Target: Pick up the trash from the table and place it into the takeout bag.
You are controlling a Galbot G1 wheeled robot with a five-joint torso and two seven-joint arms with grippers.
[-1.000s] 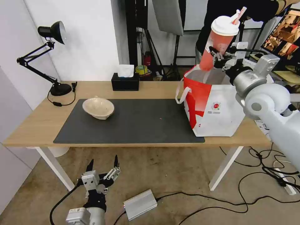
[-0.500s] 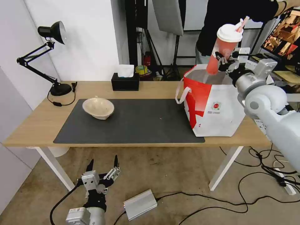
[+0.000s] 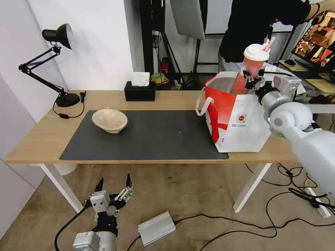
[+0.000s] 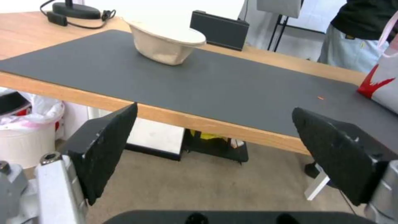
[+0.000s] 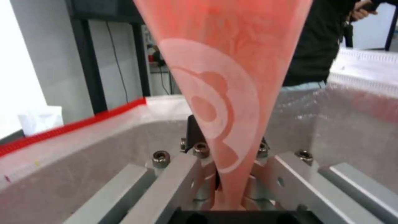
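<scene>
Cup held over the bag mouth

The right gripper (image 3: 252, 75) fingers clench the red cup (image 3: 250, 65), its base dipping inside the foil-lined takeout bag (image 3: 240, 118) at the counter's (image 3: 42, 139) three o'clock end. The pulp bowl (image 3: 110, 120) (empty) sits at nine o'clock; the left gripper (image 3: 113, 183) hangs low, fingers spread.

Right hand (image 3: 252, 76) raised and clamped closed; left hand (image 3: 113, 186) low, fingers spread.
</scene>
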